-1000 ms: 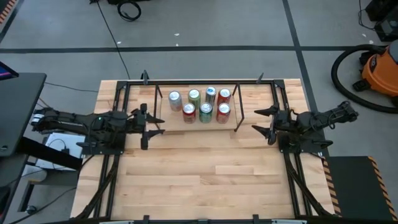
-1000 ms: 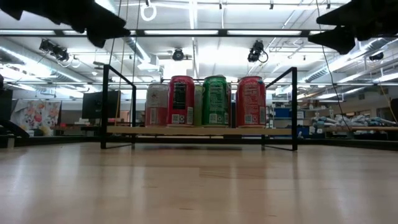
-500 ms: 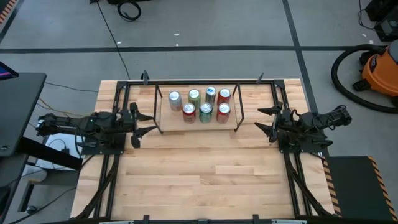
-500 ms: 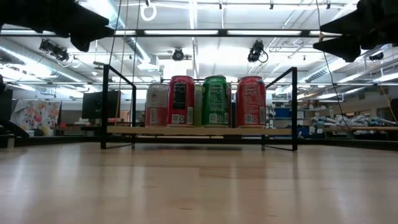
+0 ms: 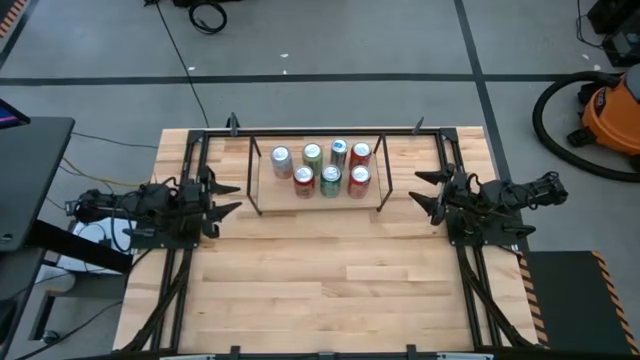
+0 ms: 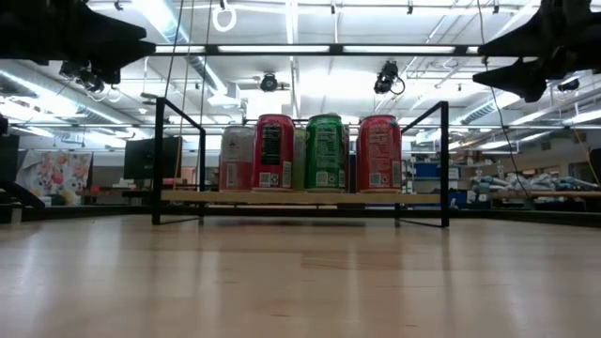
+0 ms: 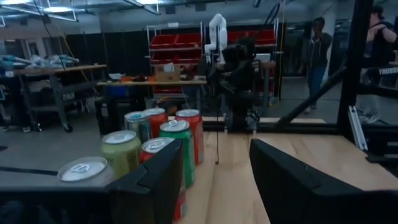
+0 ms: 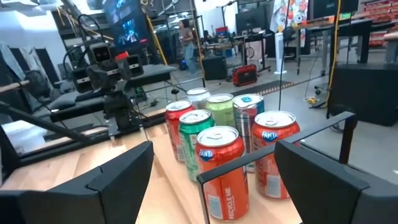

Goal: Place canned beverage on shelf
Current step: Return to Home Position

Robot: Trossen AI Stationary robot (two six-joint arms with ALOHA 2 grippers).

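Note:
Several cans [image 5: 330, 170] stand upright in two rows on the light wood deck of the low black-rod shelf [image 5: 272, 188] at the table's far middle; the low view shows the red, green and red front cans [image 6: 325, 152]. My left gripper [image 5: 226, 198] hovers off the shelf's left end, open by a narrow gap, with nothing between its fingers [image 7: 217, 180]. At the shelf's right end my right gripper [image 5: 420, 190] hovers open and wider, also with nothing in it [image 8: 211, 180]. Both point level toward the shelf.
Black frame rails [image 5: 190, 170] run along the table's left, right and far sides, under both arms. Bare wooden tabletop [image 5: 320, 280] stretches from the shelf to the near edge. An orange vacuum [image 5: 610, 110] stands on the floor beyond the right corner.
My left gripper has drawn back from the shelf toward the table's left edge, tipping toward level. The cans and shelf have stayed put.

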